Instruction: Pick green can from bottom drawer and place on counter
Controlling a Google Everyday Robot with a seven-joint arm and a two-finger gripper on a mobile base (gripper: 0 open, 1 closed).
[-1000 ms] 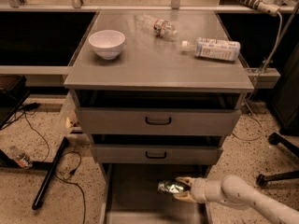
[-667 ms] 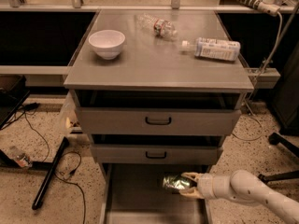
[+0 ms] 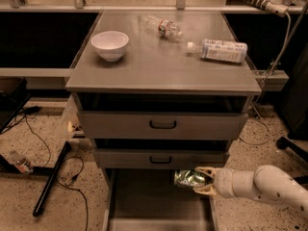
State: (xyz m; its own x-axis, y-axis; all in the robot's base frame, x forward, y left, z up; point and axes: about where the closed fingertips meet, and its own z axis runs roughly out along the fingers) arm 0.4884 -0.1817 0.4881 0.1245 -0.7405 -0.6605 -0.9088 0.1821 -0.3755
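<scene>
The green can is shiny and dented. It lies on its side in my gripper, which is shut on it and holds it above the open bottom drawer, just below the front of the middle drawer. My white arm reaches in from the lower right. The grey counter is the cabinet's top, well above the can.
On the counter stand a white bowl, a crumpled clear bottle and a labelled bottle lying on its side. Two upper drawers with black handles stick out slightly. A black bar and cables lie on the floor at left.
My gripper has lifted the green can up and slightly to the right, from low over the drawer floor to just under the middle drawer's front.
</scene>
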